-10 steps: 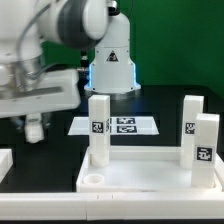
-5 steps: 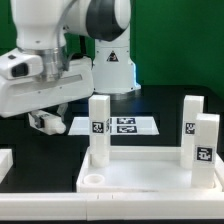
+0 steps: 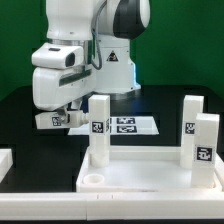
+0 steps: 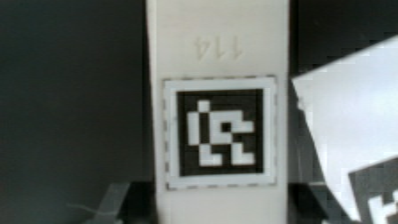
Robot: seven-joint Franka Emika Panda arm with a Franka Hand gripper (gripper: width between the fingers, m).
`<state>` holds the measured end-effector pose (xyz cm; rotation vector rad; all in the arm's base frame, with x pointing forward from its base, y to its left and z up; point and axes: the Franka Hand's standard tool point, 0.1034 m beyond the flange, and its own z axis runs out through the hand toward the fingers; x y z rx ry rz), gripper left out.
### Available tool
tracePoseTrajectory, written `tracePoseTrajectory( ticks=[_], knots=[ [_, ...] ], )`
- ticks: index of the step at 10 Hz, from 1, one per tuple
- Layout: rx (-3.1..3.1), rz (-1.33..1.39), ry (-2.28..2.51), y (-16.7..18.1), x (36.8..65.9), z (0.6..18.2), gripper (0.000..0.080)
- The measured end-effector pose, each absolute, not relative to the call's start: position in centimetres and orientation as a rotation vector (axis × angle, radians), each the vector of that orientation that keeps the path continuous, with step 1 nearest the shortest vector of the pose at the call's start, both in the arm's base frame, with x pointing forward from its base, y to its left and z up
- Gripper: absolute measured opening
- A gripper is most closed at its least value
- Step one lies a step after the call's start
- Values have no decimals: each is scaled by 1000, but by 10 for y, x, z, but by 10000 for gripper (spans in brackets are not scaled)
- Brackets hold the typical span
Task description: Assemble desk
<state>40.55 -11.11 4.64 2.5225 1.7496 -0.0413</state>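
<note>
While the wide white plastic desk top (image 3: pixel 150 172), a rimmed rectangular tray, is lying upside down on the black table (image 3: pixel 30 128) near the front of the exterior view, three short square white leg blocks are standing upright on it, their long axes pointing straight up. One leg (image 3: pixel 99 128) is rising from the corner toward the exterior view's left, and two more legs (image 3: pixel 205 146) (image 3: pixel 190 118) are standing at the exterior view's right, each showing a small black-and-white square tag. The glossy white robot arm (image 3: pixel 75 40) is hanging over the table at the exterior view's left, and its two-finger gripper (image 3: pixel 55 118) is pinching a fourth white leg block (image 4: pixel 217 110), tagged as well. In the wrist view this held leg is filling the centre, its long axis running lengthwise between the dark fingers (image 4: pixel 103 200). The flat white marker board (image 3: pixel 125 125) is lying behind the desk top.
</note>
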Motion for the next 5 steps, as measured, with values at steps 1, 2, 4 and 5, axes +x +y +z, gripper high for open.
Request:
tracePoseTrajectory(
  ticks=[1, 2, 4, 5],
  knots=[
    [2471, -55, 1816, -113, 405, 46, 284],
    [2365, -60, 1935, -112, 405, 46, 284],
    [2065, -65, 2255, -101, 395, 43, 284],
    [2017, -67, 2301, -105, 391, 43, 284]
  ],
)
